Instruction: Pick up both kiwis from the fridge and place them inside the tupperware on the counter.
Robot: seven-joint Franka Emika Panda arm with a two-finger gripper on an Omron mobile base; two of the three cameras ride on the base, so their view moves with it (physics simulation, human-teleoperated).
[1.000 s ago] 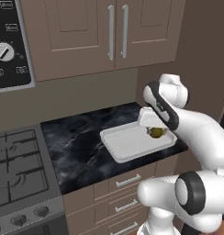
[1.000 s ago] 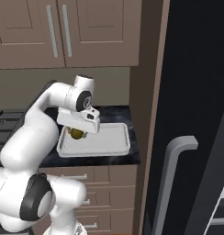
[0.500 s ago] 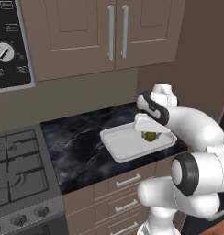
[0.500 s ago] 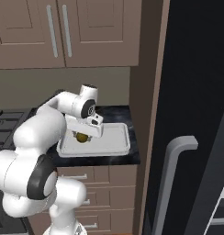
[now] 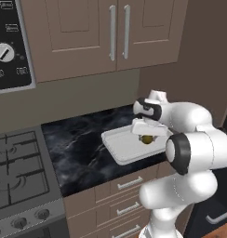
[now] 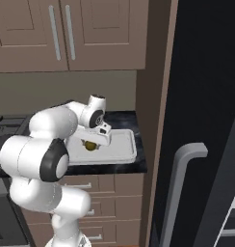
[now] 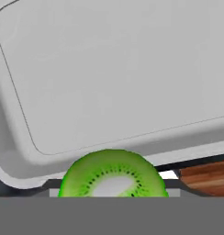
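My gripper (image 5: 146,135) hangs low over the white tupperware (image 5: 121,147), shut on a kiwi (image 5: 145,139) that shows dull green-brown under the hand. From the right base view the gripper (image 6: 92,142) and the kiwi (image 6: 90,145) sit over the left half of the tupperware (image 6: 120,144). In the hand view the kiwi (image 7: 112,177) fills the bottom with a bright green cut face, just above the tupperware (image 7: 109,69) floor and its near rim. The tupperware rests on the black veined counter (image 5: 73,144). The black fridge (image 6: 206,96) stands to the right.
A grey gas stove (image 5: 17,167) lies left of the counter. Tan wall cupboards (image 5: 101,32) hang above it and drawers (image 5: 129,186) sit below. The fridge's grey bar handle (image 6: 184,183) juts out near my right side. My folded elbow (image 5: 199,151) stands close before the counter edge.
The arm has folded in closer to the counter. The hand, still holding the kiwi, has slid a little across the tupperware and sunk slightly lower.
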